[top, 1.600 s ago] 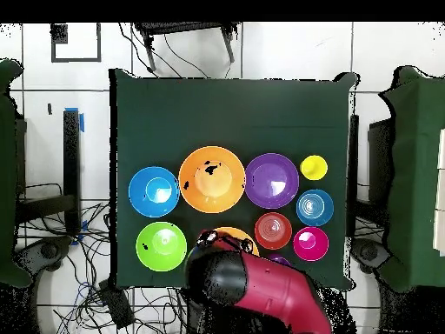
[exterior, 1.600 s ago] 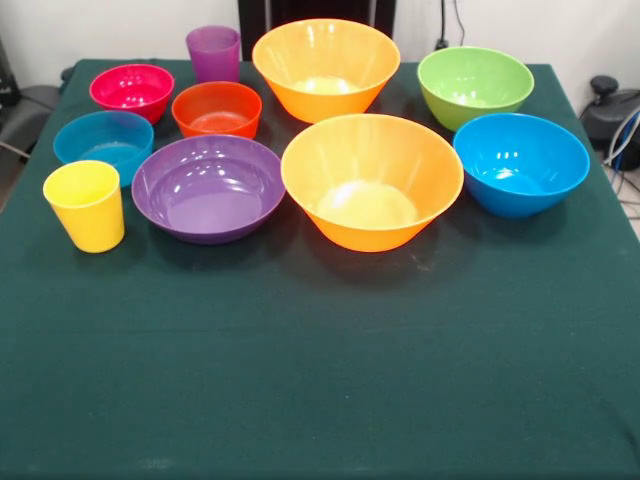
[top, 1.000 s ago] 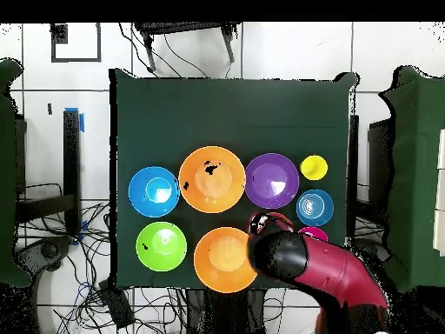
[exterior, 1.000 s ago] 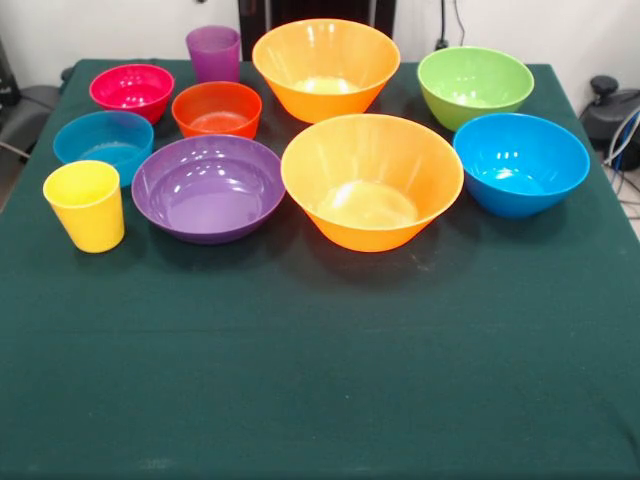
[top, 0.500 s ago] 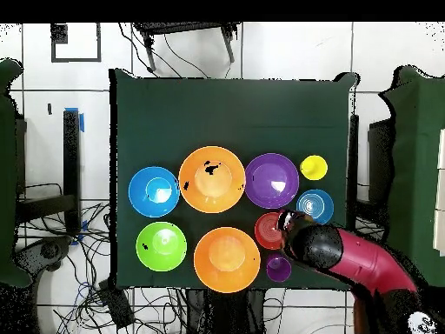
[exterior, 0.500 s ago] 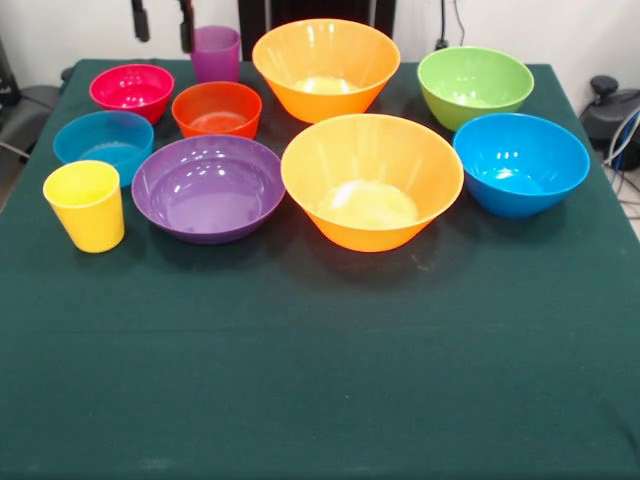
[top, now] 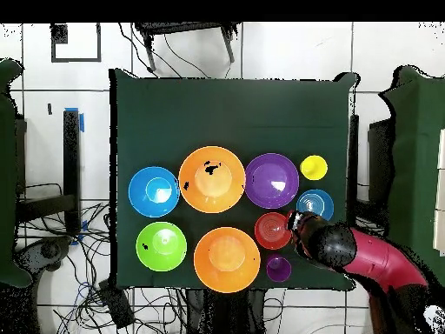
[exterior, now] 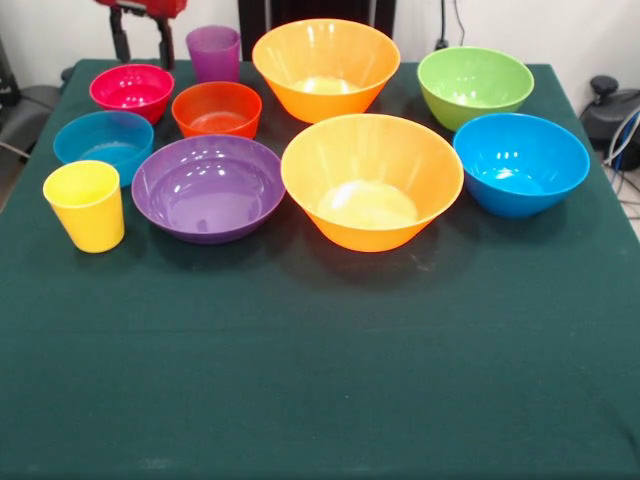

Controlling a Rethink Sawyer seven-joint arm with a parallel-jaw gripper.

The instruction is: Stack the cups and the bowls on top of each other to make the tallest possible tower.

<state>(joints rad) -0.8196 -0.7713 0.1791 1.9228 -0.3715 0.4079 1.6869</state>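
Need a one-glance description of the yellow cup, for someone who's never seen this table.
Start from the green table in the front view and find the wide purple bowl in the left half. The yellow cup stands just left of it, in front of the teal bowl. It is the only yellow item, opaque, taller and narrower than the bowls around it.

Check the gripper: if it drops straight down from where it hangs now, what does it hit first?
Most likely the teal or orange-red bowl: the gripper hangs open high over the gap between them. Overhead, the arm covers the pink-red bowl. Depth is unclear, so it could land just behind.
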